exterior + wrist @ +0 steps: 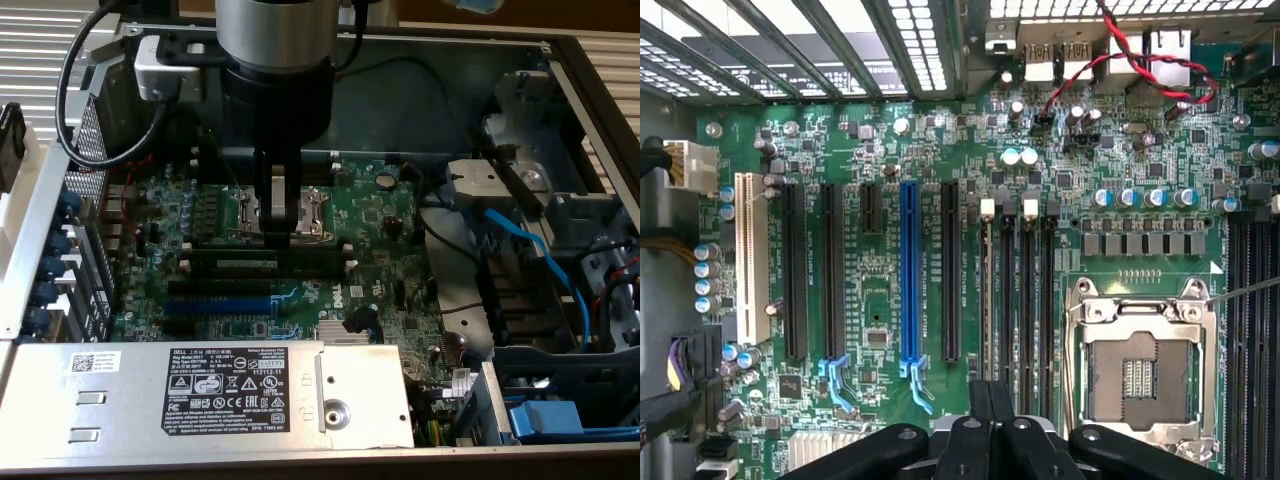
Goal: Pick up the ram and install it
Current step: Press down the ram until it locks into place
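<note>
Motherboard (330, 230) sits flat in the opened-up PC case (560, 60), which makes sense since lying it down leaves everything reachable straight from above for the arm. Over at the memory slots (1017, 290), the ram (268, 262) looks like it's lying along one of them in the exterior view, a long dark stick with a pale label, between the CPU socket (278, 212) and the blue expansion slot (215, 305). Can't really tell if it's fully clicked in or just resting on the slot, the white end clips are too small to judge. End effector (990, 400) is hanging directly above that strip, fingers pinched together with basically no gap between them, and I don't see anything caught between the tips. In the wrist view the fingertips (978, 395) point right at the near ends of the memory slots, beside the socket. My guess is it's lined up there because the slot run is the target, but whether it's actually touching the stick I honestly can't say.
</note>
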`<state>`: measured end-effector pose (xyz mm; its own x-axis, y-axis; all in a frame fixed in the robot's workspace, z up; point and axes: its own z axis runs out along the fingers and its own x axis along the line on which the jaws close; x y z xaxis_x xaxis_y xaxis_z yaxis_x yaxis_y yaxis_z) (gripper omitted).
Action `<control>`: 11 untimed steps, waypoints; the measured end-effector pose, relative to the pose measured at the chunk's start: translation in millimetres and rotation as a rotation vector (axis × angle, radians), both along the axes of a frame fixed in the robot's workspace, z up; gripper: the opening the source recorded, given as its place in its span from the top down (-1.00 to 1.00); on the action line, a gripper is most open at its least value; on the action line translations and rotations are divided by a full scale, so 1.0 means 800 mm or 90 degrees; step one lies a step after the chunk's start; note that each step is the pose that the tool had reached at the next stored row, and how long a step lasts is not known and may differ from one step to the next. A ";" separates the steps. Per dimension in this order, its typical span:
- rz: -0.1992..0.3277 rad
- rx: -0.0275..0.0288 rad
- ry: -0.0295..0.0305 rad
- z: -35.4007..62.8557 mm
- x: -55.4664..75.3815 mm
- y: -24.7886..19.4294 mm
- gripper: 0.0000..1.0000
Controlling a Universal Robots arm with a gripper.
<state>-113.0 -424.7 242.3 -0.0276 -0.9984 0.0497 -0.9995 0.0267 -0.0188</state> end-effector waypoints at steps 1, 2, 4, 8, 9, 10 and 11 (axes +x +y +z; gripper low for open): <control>0.000 -0.0013 0.0000 0.000 0.000 0.0000 0.80; 0.000 -0.0023 0.0000 0.000 0.000 0.0000 0.80; 0.000 -0.0039 0.0001 -0.001 0.000 0.0000 0.80; 0.000 -0.0073 0.0004 -0.002 0.002 0.0016 0.80; 0.000 -0.0073 0.0003 -0.003 0.002 0.0026 0.80; 0.000 -0.0074 0.0004 -0.003 0.002 0.0032 0.80; 0.000 -0.0076 0.0004 -0.003 0.002 0.0033 0.80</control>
<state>-111.3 -422.1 240.2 -0.0273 -0.9977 0.0616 -0.9995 0.0263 -0.0185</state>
